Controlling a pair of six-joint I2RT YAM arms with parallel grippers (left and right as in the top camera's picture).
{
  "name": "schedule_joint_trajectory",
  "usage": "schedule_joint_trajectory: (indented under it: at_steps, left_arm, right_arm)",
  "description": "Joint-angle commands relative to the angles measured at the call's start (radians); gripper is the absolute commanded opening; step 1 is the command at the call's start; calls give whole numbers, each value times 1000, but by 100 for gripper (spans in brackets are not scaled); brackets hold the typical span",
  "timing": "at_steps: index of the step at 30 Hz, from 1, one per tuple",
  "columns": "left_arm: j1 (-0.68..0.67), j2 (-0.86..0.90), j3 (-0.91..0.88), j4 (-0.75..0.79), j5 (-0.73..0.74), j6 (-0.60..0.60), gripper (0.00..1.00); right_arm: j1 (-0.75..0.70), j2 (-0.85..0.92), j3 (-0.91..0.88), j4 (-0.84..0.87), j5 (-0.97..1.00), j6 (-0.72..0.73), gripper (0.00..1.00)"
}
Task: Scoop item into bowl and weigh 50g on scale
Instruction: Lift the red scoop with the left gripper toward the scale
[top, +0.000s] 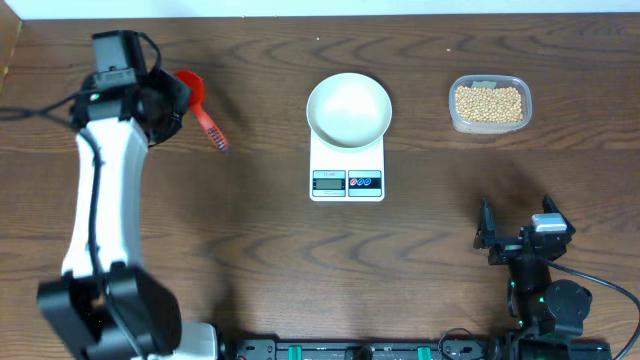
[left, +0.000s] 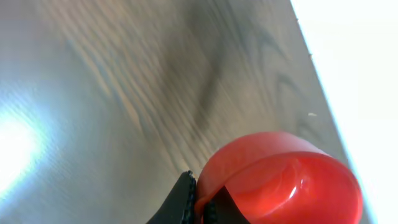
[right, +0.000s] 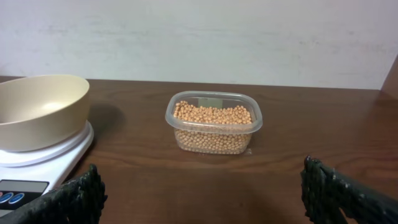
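Overhead, the cream bowl (top: 348, 108) sits on the scale (top: 347, 180), mid-table. Beans (top: 489, 103) fill a clear tub (top: 489, 126) at 3 o'clock from it. Right gripper (top: 516, 225), at 5 o'clock, is spread wide, holding nothing. Left gripper (left: 198, 208) is at the red scoop (left: 280, 180), at 9 o'clock; pinching it.

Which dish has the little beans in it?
The clear plastic tub on the right, full of beans. The cream bowl sitting on the scale is empty.
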Motion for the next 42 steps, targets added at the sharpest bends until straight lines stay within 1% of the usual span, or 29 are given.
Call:
schedule_joint_trajectory:
  at_steps: [1,5,10,15,21,23,26,29,32,35,38,39,42]
  left_arm:
    - [-11,-35,13,-50,89,-253,7]
    - [-50,-49,13,-118,148,-387,7]
    - [-125,-48,12,-172,204,-480,7]
    - [-225,-48,12,-172,219,-529,7]
    - [-316,-48,12,-170,214,-577,7]
    - [-335,-48,12,-169,208,-587,7]
    - [-361,-47,12,-166,207,-603,7]
    - [-387,-47,12,-151,187,-629,7]
    - [-415,-47,12,-126,140,-653,7]
    - [-437,-47,12,-105,127,-670,7]
    - [-452,-47,12,-63,122,-675,7]
    - [-458,-47,12,-53,113,-689,7]
    - [-481,-47,12,-24,48,-746,8]
  right_arm:
    - [8,-5,-3,-2,0,-5,99]
    - [8,-5,-3,-2,0,-5,99]
    - [8,-5,-3,-2,1,-5,99]
    - [8,-5,-3,-2,4,-5,99]
    - [8,-5,-3,19,-45,20,99]
    - [8,-5,-3,71,-113,69,99]
    - [8,0,-3,160,-288,163,99]
    - [8,31,-3,227,-331,320,99]
    - [8,97,15,314,-393,422,99]
    - [8,203,81,365,-448,491,99]
    - [8,370,212,363,-558,517,99]
    - [8,409,243,363,-587,522,99]
    - [8,597,402,364,-739,543,99]
